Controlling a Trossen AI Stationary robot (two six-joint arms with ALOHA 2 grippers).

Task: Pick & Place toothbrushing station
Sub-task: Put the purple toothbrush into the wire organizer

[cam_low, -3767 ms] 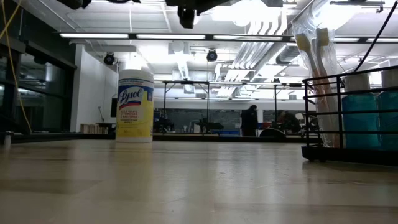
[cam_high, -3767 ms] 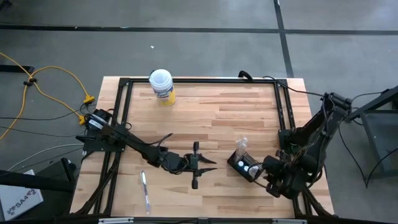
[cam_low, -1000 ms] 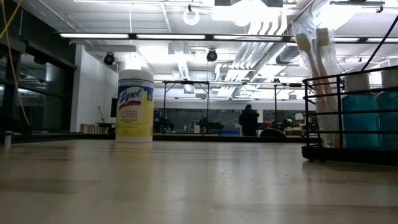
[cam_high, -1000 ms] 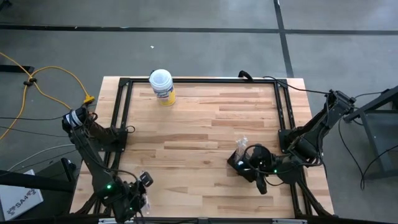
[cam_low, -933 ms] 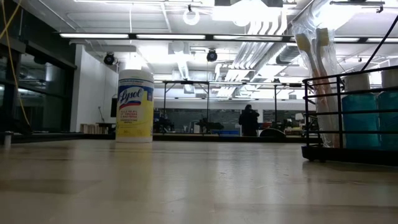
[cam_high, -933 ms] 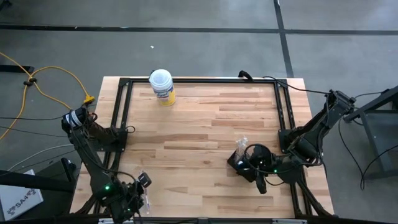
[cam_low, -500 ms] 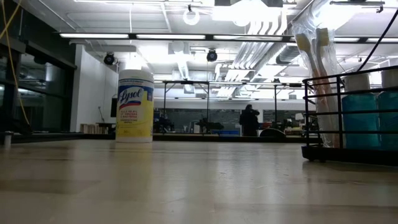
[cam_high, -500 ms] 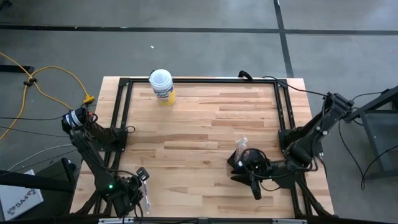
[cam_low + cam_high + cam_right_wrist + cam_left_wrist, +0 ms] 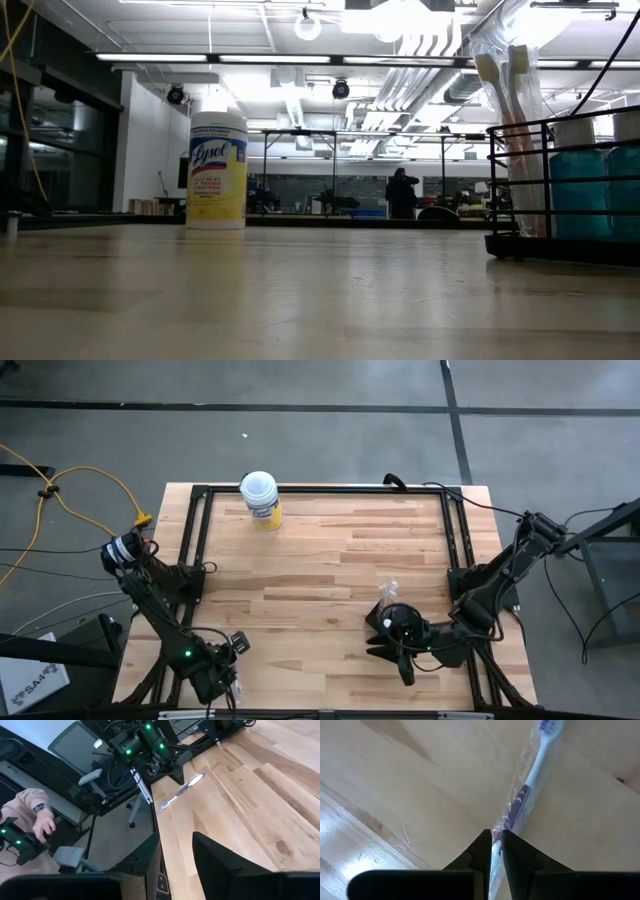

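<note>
The toothbrushing station (image 9: 565,190) is a black wire rack with teal bottles and clear-wrapped toothbrushes (image 9: 505,120). It stands on its base at the table's near right and is partly hidden under my right arm in the high view (image 9: 386,600). My right gripper (image 9: 385,645) hovers open and empty just left of the station. My left gripper (image 9: 230,670) is at the near left corner, shut just above a single wrapped toothbrush (image 9: 530,785). That toothbrush also shows in the right wrist view (image 9: 182,790). My left gripper's closed fingertips hover over the wrapped toothbrush's handle. The fingers come down at a slant from above. The brush runs straight away from them, and lies on the table.
A white-lidded, yellow-labelled canister (image 9: 260,498) stands at the far left of the table (image 9: 330,550). A black frame (image 9: 320,490) runs around the table's edges. Beyond the table, the right wrist view shows an office chair (image 9: 80,755) and a person's hand (image 9: 45,822).
My right gripper has swung toward the table's left, passing over the station to a spot just left of it. My left arm has moved from mid-table down to the near left corner over the toothbrush.
</note>
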